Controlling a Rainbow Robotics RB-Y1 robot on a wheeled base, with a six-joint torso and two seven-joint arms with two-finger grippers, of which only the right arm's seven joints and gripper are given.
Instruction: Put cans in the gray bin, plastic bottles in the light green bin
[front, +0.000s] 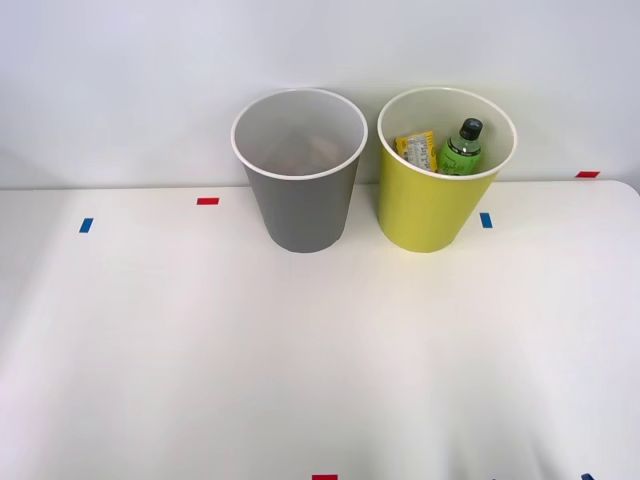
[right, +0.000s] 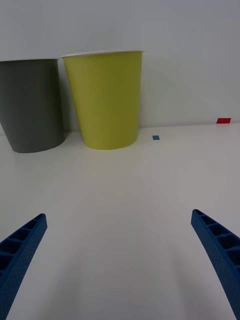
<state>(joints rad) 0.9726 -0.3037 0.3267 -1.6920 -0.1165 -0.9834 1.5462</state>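
Green bottle (front: 461, 147) inside the light green bin (front: 428, 215) — front view's catch.

Right end effector (right: 120, 265) with blue ribbed fingers (right: 20, 250) spread wide over the white table (right: 120, 200), gray bin (right: 31, 105) just beside light green bin (right: 106, 97), both upright by the wall

green bottle (front: 460, 148) label print, nothing legible

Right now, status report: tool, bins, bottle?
Right tool open, empty. Green bottle in light green bin, yellow packet beside it. Gray bin contents unclear.
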